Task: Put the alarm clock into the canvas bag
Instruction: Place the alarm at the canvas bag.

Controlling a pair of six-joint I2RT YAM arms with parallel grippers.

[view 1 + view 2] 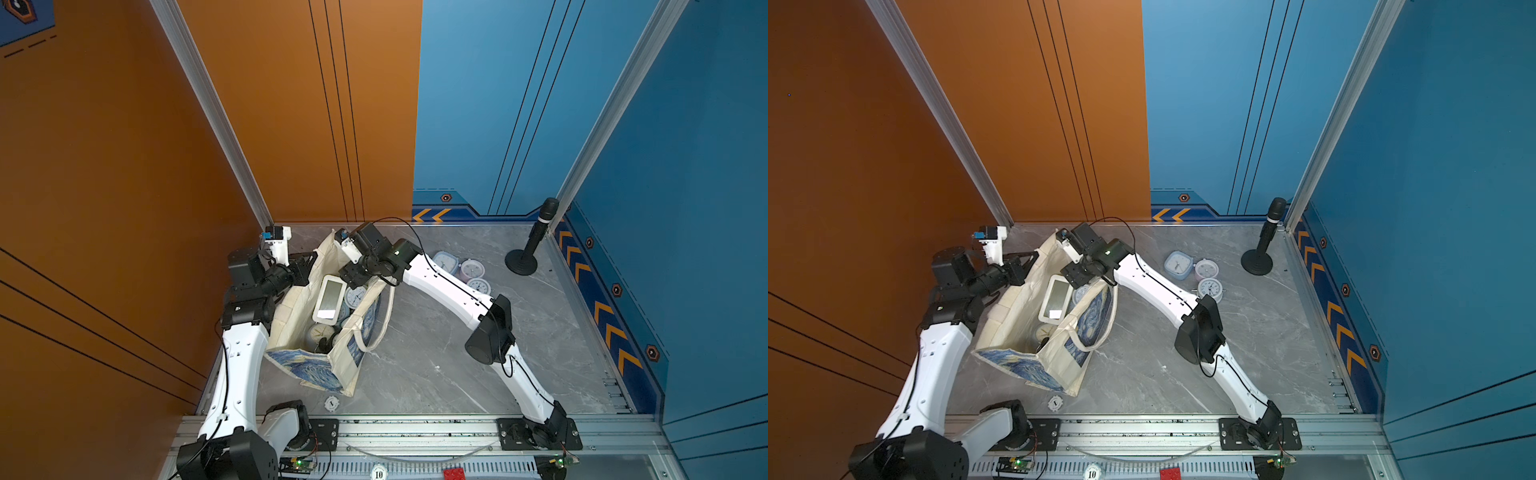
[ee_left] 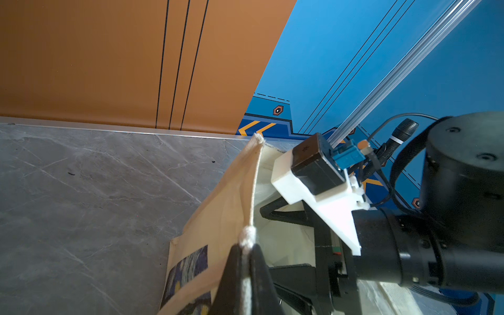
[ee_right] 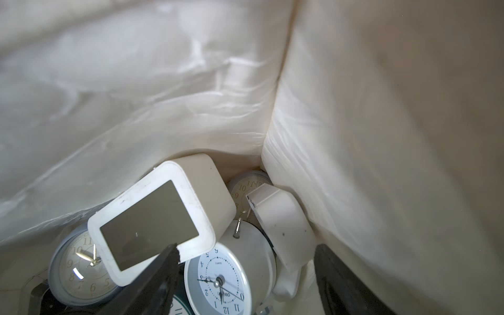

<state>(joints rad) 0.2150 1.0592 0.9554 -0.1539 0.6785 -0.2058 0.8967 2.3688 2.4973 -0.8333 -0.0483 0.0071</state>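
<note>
In a top view, the canvas bag stands open, my left gripper pinching its limp rim. Left wrist: jaws clenched on cloth. Right wrist: my right gripper gapes empty over the alarm clock, which lies inside the bag. I judge the clock light, rigid and slippery, best gripped by its sides.

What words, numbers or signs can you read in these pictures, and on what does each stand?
"10": round white disc by the front rail.
"deli", upside down, as it seems: dial of the white round clock inside the canvas bag, ringed by hour numerals.
"11", "10", "9", "8", "7", "6", "5": grey-rimmed clock in the bag.
Too small to read: round token on the table; dials of the three clocks outside the bag.
</note>
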